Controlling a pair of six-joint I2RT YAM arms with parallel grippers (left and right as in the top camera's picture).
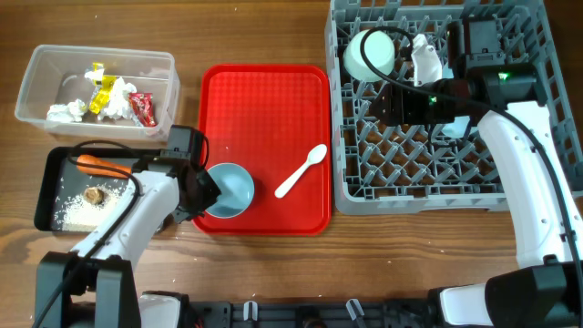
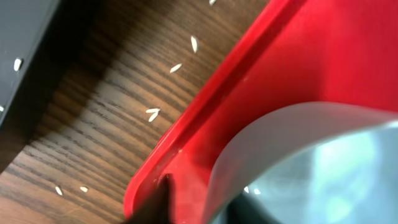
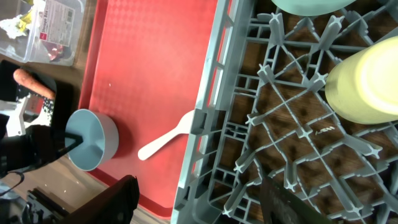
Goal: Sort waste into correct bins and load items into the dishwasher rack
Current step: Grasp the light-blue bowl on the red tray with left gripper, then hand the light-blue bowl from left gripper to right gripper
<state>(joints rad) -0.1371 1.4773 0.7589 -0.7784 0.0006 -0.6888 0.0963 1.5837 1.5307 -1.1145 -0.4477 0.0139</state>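
nearby, spoon [image 1: 301, 171] lies beside bowl [image 1: 230, 189] on red tray [image 1: 264, 100]

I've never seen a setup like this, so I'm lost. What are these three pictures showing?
Two robot arms, left and right, work at a table. One picture looks down from above; the other two come from cameras on each wrist. A clear tub holds wrappers and tissue; a black tray holds a carrot and rice. The red tray has a spoon and, at its edge, a blue bowl whose rim the left gripper pinches. The right gripper hangs open over the grey rack, which holds a yellow cup.
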